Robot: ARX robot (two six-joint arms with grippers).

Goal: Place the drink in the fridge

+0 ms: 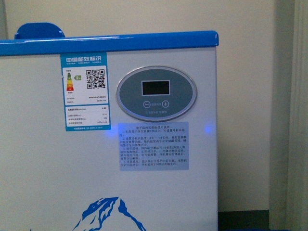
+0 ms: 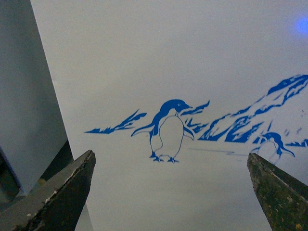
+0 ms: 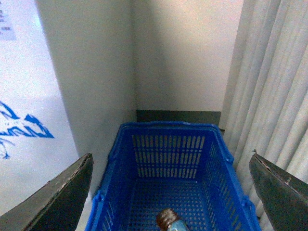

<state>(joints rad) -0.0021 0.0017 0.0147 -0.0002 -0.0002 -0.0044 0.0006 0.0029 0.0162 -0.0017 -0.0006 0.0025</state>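
Observation:
The fridge fills the front view: a white chest freezer with a blue top rim and a control panel. My left gripper is open and empty, facing the fridge's white front close to its penguin picture. My right gripper is open and empty above a blue mesh basket beside the fridge's side wall. The red-labelled drink does not show. Only the brownish cap and pale blue shoulder of a bottle show in the basket. Neither arm shows in the front view.
The basket stands on the floor in a corner between the fridge, a cream wall and a pale curtain. An energy label and a notice sticker are on the fridge front. A blue light glows on it.

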